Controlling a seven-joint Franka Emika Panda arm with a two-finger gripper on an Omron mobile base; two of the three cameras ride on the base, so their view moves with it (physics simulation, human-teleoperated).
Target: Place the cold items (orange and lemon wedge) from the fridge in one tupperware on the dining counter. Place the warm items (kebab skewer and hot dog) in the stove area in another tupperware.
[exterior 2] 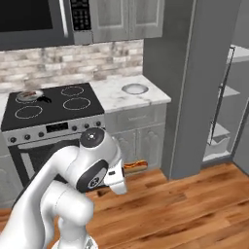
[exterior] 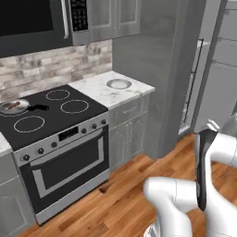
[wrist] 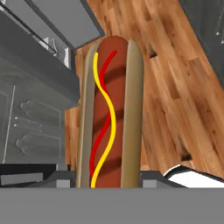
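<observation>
The hot dog (wrist: pixel 111 109), a brown sausage in a tan bun with red and yellow squiggles, stands up between my gripper's (wrist: pixel 109 178) jaws in the hand view. From the right base camera, the hot dog (exterior 2: pixel 135 166) sticks out sideways from the gripper (exterior 2: pixel 127 172), low over the wood floor in front of the grey cabinets. The gripper is shut on it. The stove (exterior: pixel 51 118) has a small pan (exterior: pixel 14 106) with brown food on its back left burner. The open fridge (exterior 2: pixel 223 121) shows pale shelves at the right. Orange, lemon wedge, tupperware and dining counter are out of view.
A round grey plate (exterior: pixel 119 84) sits on the marble counter (exterior 2: pixel 116 99) right of the stove. A tall grey panel (exterior 2: pixel 194 87) separates the counter from the fridge. Wood floor (exterior 2: pixel 185 209) spreads open in front of the cabinets.
</observation>
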